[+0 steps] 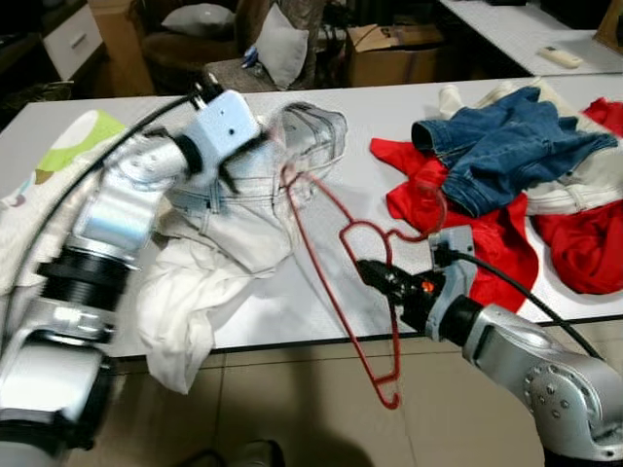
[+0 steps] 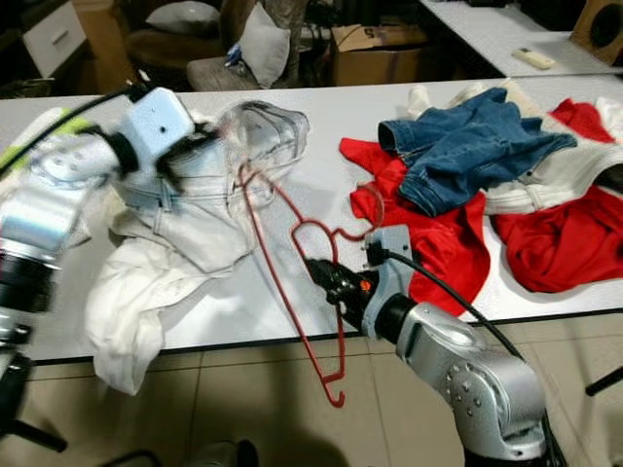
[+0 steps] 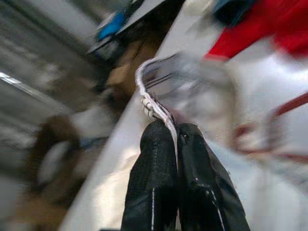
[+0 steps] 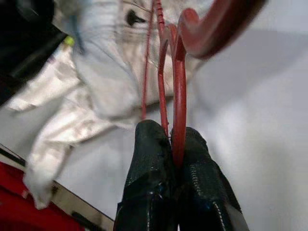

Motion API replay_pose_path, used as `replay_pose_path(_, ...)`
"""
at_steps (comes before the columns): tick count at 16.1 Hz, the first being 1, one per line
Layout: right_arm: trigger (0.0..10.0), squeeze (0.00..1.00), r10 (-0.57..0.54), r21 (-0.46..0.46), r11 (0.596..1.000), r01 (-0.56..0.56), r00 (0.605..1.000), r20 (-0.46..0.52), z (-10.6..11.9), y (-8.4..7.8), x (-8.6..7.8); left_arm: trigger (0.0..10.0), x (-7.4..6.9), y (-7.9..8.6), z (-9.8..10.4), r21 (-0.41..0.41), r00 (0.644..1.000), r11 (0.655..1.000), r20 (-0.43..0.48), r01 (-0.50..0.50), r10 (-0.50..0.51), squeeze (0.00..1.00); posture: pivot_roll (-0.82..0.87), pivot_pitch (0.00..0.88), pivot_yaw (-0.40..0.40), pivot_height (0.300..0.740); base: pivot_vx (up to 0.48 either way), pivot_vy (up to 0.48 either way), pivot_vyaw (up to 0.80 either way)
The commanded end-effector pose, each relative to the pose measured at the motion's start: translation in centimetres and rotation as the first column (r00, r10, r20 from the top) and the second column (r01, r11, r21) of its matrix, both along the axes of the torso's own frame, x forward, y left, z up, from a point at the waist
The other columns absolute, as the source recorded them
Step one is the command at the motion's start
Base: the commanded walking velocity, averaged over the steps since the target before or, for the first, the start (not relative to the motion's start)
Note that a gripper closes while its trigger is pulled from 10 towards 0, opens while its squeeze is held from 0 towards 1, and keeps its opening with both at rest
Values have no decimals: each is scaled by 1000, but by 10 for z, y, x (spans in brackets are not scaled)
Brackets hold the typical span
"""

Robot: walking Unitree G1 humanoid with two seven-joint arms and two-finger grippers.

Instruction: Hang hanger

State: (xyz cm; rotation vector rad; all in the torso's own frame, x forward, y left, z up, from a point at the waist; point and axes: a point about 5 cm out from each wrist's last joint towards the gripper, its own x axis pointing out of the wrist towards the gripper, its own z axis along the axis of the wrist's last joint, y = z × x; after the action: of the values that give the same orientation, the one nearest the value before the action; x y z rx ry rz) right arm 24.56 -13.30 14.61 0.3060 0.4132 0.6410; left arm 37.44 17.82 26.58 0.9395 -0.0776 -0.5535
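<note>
A red wire hanger (image 1: 389, 400) hangs slanted over the table's front edge, its upper end tucked into the waistband of light denim jeans (image 1: 243, 209). My right gripper (image 1: 375, 274) is shut on the hanger near its hook. In the right wrist view, the black fingers (image 4: 144, 159) clamp the red wire (image 4: 179, 96). My left gripper (image 1: 268, 146) holds the jeans up by the waistband. The left wrist view shows that gripper (image 3: 174, 132) shut on the pale waistband edge (image 3: 154, 103). A white garment (image 1: 185, 292) droops below the jeans, over the table edge.
Blue denim clothing (image 1: 506, 141) lies on red garments (image 1: 487, 233) at the right of the white table (image 1: 321, 326). A green-patterned cloth (image 1: 78, 141) sits at the far left. Behind the table are a chair with cushions (image 1: 277, 44), cardboard boxes (image 1: 389, 53) and a remote (image 1: 560, 56).
</note>
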Motion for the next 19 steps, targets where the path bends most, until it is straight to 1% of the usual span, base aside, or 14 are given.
replay_pose_path(1,10000,0,9,-20,1000,-9,1000,-2,0,2,3,0,4,10,36,42,983,997,173,-68,59,0,-62,0,34,740,0,0,0)
replay_pose_path(2,10000,0,9,-9,1000,-9,999,50,10,3,9,0,6,20,64,62,942,987,313,-147,121,0,-61,0,33,740,0,0,0)
replay_pose_path(3,10000,0,4,19,1000,-6,994,106,22,4,15,0,2,25,100,39,872,981,465,-191,152,0,-61,0,33,740,0,0,0)
replay_pose_path(4,10000,0,2,31,999,-5,992,123,26,4,16,0,-1,25,115,35,835,979,529,-199,151,0,-61,0,33,740,0,0,0)
replay_pose_path(5,10000,0,1,36,999,-5,992,124,26,4,15,157,-5,22,125,38,821,983,556,-180,129,0,-59,0,40,740,0,0,0)
replay_pose_path(6,10000,0,2,27,1000,-5,994,109,21,5,12,1922,-2,17,112,45,867,989,488,-140,100,0,-60,0,43,740,0,0,0)
replay_pose_path(7,10000,0,1,22,1000,-3,995,100,18,6,9,2000,0,11,89,38,915,995,396,-96,73,0,-62,0,47,740,0,0,0)
replay_pose_path(9,10000,0,0,42,999,-5,994,108,20,9,7,627,2,3,47,50,962,997,268,-59,44,0,-68,0,54,740,0,0,0)
replay_pose_path(10,10000,0,-2,72,997,-7,992,123,23,10,7,1490,0,0,24,69,980,997,196,-42,27,0,-68,0,56,740,0,0,0)
replay_pose_path(12,10000,0,8,118,993,-25,990,140,29,10,6,1686,-6,-2,-3,99,994,995,105,-29,18,0,-63,0,49,740,0,0,0)
replay_pose_path(15,10000,0,24,140,989,-40,993,116,29,10,7,1882,-12,-8,-8,98,996,995,92,-2,-7,0,-58,0,43,740,0,0,0)
replay_pose_path(16,10000,0,18,133,991,-26,998,62,23,9,10,3137,-19,-22,-11,103,994,991,61,83,-89,0,-49,0,33,740,0,0,0)
replay_pose_path(17,10000,0,24,142,989,-29,999,42,22,9,14,3569,-25,-33,-18,132,988,981,29,144,-149,0,-44,0,27,740,0,0,0)
replay_pose_path(19,10000,0,24,202,979,-32,999,45,29,8,17,2824,-29,-38,-20,120,986,980,34,159,-164,0,-44,0,29,740,0,0,0)
